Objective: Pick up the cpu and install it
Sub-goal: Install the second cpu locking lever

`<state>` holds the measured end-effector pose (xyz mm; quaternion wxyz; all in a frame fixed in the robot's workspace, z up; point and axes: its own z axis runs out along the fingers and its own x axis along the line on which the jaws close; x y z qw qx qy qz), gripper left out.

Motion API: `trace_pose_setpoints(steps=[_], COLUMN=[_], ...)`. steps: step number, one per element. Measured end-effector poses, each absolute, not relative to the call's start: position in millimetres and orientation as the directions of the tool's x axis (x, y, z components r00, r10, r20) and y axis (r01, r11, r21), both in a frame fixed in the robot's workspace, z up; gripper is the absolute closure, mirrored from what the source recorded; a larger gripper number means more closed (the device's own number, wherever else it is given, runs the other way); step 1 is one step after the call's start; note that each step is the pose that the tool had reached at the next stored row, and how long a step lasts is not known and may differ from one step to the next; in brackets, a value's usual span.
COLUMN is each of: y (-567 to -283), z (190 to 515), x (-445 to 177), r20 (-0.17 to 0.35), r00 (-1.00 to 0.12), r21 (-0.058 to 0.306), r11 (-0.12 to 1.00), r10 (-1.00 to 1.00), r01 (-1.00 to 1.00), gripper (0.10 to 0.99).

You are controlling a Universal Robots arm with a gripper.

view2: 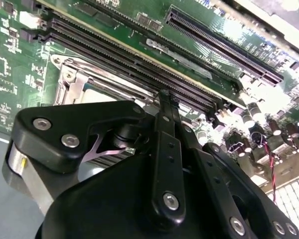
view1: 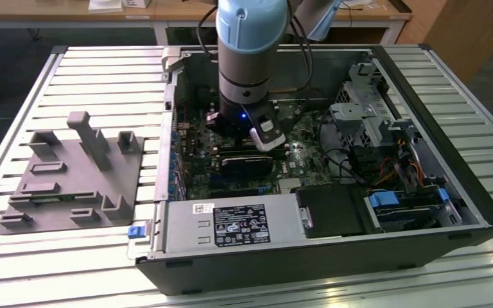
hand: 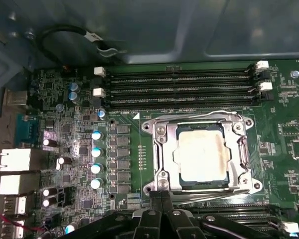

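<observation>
One cpu [hand: 201, 155] is sitting inside the metal socket frame [hand: 159, 149] on the motherboard [hand: 79, 149], just beyond the tip of the hand [hand: 161, 201] and apart from it. The hand's two black fingers [view2: 165, 149] are pressing together, clenched on nothing. Four memory slots [hand: 179, 87] are lying farther out past the socket. The arm [view1: 244, 58] is reaching down into one open computer case [view1: 418, 96], with one grey fixture [view1: 75, 179] resting on the slatted surface [view1: 24, 83].

My arm [view1: 244, 51] stands near-vertical, wrist pointing down.
The gripper [view2: 164, 97] has its fingers pressed together, holding nothing.
</observation>
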<state>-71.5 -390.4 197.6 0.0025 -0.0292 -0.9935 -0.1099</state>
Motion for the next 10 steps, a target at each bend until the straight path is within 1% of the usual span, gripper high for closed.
trace_pose_setpoints(steps=[10], y=[-390.4], z=[194.4], x=[-76.6], r20=[0.012], r00=[-0.998], r21=[0.257], r11=[0.965], r10=[0.057], r01=[0.058], gripper=[0.98])
